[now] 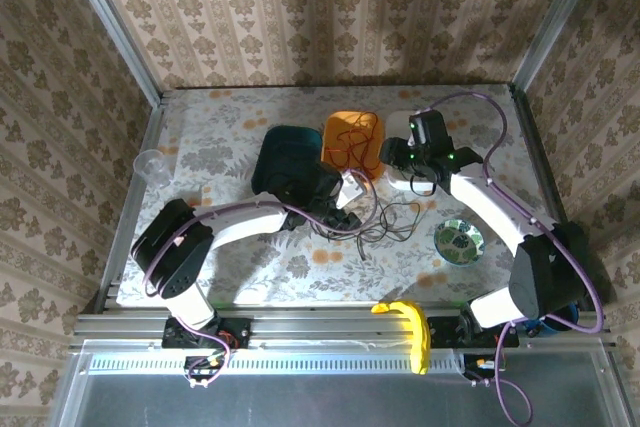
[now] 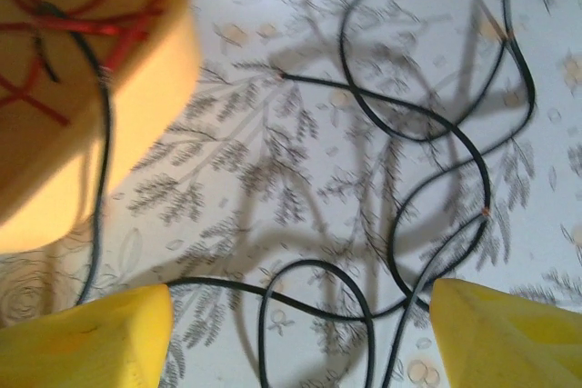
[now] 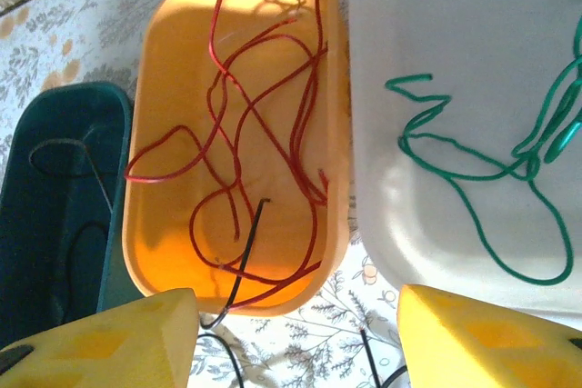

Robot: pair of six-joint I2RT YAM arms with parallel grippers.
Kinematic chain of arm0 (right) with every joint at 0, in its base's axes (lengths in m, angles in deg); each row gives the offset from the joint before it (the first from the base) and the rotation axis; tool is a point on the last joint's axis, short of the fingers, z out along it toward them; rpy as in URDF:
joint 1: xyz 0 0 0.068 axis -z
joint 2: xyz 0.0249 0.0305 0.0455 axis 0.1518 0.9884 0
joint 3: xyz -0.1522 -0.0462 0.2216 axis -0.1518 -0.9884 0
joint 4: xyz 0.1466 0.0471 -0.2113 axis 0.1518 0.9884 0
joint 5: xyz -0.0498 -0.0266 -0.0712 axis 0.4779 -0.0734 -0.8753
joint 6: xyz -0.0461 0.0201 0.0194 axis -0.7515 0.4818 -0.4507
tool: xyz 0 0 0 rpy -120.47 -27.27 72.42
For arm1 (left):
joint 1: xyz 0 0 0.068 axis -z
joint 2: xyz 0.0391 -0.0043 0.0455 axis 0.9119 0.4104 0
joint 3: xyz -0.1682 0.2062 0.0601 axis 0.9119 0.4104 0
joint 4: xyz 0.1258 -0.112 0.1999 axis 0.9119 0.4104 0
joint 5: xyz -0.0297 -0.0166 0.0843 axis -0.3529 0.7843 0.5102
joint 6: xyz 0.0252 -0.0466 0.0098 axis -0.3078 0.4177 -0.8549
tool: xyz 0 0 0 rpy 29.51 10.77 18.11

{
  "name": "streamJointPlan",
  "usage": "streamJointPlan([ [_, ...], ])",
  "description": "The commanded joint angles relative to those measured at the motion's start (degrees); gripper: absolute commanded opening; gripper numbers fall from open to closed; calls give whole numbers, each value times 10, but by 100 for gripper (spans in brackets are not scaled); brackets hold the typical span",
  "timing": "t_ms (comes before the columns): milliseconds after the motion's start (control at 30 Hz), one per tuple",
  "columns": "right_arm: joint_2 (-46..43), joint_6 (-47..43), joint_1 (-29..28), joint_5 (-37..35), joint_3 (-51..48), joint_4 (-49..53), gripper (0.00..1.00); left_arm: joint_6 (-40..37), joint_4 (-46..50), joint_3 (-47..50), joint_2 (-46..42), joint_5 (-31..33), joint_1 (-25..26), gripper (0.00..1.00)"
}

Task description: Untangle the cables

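Note:
Black cables (image 1: 388,217) lie in loose crossing loops (image 2: 400,124) on the flowered table. My left gripper (image 1: 345,214) hovers over them, open (image 2: 296,352), with a loop on the table between its yellow fingers (image 2: 82,338). A red cable (image 3: 264,115) lies coiled in the orange tray (image 3: 337,134). One black cable end (image 3: 245,243) hangs over that tray's near rim. A green cable (image 3: 491,170) lies in the white tray (image 3: 427,43). My right gripper (image 1: 418,169) is open (image 3: 296,352) above the gap between both trays, holding nothing.
A dark teal tray (image 1: 285,152) left of the orange tray (image 1: 340,127) holds a thin dark cable (image 3: 64,156). A clear cup (image 1: 152,165) stands at the far left. A shiny round dish (image 1: 458,239) sits near the right arm. A yellow object (image 1: 405,332) rests on the front rail.

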Motion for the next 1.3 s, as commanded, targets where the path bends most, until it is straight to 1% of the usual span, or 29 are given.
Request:
streamJointPlan([
  [0,-17,12,9,-11,-7,6,61,-58,78,-24,18,-16,6,75],
  [300,-8,16,16,-3,-3,4,60,-64,65,-68,84,13,13,66],
  [467,-14,13,20,-3,-9,7,60,-55,52,-87,117,22,14,60],
  [667,-23,15,29,-3,-19,7,60,-46,45,-96,141,18,14,53],
  [833,-28,18,33,-2,-25,5,59,-34,56,-106,159,5,14,44],
  [900,-29,19,35,0,-26,4,59,-31,62,-111,166,-1,14,39],
  [933,-30,20,35,1,-26,5,59,-31,65,-114,168,-1,14,35],
  [1000,-31,20,37,3,-26,5,59,-32,76,-121,170,0,14,24],
  [1067,-30,20,39,3,-25,7,59,-34,83,-128,163,7,14,10],
  [1133,-30,20,41,2,-26,8,59,-38,81,-129,147,8,14,2],
  [1167,-30,20,43,3,-26,9,59,-40,78,-128,136,10,14,0],
  [1267,-31,21,49,5,-26,10,59,-48,75,-131,101,12,13,0],
])
